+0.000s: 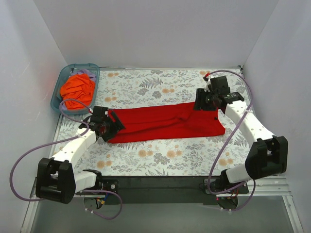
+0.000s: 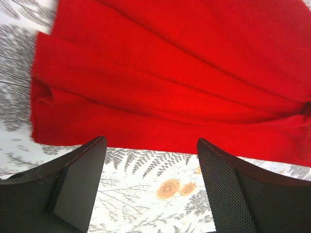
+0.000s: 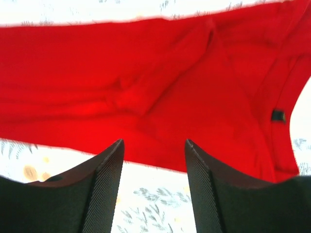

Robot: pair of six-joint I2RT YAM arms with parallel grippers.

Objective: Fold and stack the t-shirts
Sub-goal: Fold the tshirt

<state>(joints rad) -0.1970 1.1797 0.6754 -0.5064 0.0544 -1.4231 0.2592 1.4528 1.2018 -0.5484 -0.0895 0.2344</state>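
The red t-shirt (image 1: 167, 122) lies folded into a long band across the middle of the table. It also fills the left wrist view (image 2: 170, 73) and the right wrist view (image 3: 160, 92), where its collar and a small dark label (image 3: 278, 116) show at the right. My left gripper (image 1: 108, 122) is open and empty at the band's left end (image 2: 150, 145). My right gripper (image 1: 203, 103) is open and empty at the band's far right edge (image 3: 153, 144). The orange t-shirt (image 1: 77, 88) lies crumpled in the teal bin (image 1: 59, 86) at the back left.
The table has a floral cloth (image 1: 160, 155). White walls enclose the back and both sides. The teal bin stands in the back left corner. Purple cables loop beside both arms (image 1: 19, 165).
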